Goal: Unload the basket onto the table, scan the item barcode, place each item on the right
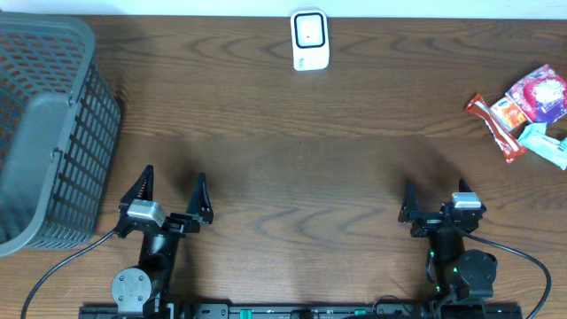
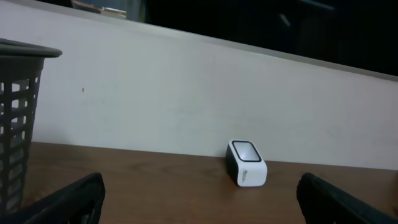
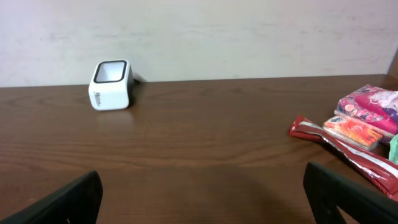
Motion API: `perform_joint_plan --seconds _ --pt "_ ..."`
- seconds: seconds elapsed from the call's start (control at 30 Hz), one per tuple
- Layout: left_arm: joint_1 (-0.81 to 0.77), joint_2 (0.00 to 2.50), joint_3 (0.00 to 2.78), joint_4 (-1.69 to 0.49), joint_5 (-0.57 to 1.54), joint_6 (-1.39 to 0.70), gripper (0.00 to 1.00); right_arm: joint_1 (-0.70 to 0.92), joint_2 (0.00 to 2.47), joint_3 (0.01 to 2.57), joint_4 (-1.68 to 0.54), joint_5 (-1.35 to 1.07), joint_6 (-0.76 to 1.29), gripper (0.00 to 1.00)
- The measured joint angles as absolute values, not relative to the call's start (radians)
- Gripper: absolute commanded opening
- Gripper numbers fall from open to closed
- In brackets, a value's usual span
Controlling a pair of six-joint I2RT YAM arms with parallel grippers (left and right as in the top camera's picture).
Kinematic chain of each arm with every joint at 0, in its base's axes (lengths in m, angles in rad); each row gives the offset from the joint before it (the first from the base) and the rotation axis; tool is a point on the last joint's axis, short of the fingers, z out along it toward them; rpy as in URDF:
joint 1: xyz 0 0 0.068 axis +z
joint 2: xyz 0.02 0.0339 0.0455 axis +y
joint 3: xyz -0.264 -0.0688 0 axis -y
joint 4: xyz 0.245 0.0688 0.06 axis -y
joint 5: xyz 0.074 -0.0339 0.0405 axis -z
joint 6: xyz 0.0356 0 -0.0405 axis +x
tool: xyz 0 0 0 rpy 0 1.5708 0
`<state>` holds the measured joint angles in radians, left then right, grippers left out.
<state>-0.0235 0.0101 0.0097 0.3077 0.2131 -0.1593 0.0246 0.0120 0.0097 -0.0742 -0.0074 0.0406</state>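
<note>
Wood-grain table (image 1: 292, 151); boxy white scanner (image 1: 309, 40); crinkly snack packs (image 1: 532, 111); L gripper (image 1: 174, 174), R gripper (image 1: 434, 188) spread, empty.

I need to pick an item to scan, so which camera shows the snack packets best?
Overhead: the snack packets show almost whole, spread out from above. The right wrist view catches them low and cut off at its edge. The left wrist view misses them.

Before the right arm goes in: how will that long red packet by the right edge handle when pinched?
Probably floppy: the long red packet looks like thin film, so its ends would likely sag from a mid grip. The glossy wrapper may slip. The orange packet seems to rest on it, so lifting will likely drag that along.
</note>
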Motion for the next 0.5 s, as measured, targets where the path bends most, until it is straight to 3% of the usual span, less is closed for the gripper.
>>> perform_joint_plan --seconds 0.5 --pt "-0.023 0.011 0.007 0.018 0.198 -0.144 0.97 0.025 0.012 0.01 -0.074 -0.007 0.041 0.99"
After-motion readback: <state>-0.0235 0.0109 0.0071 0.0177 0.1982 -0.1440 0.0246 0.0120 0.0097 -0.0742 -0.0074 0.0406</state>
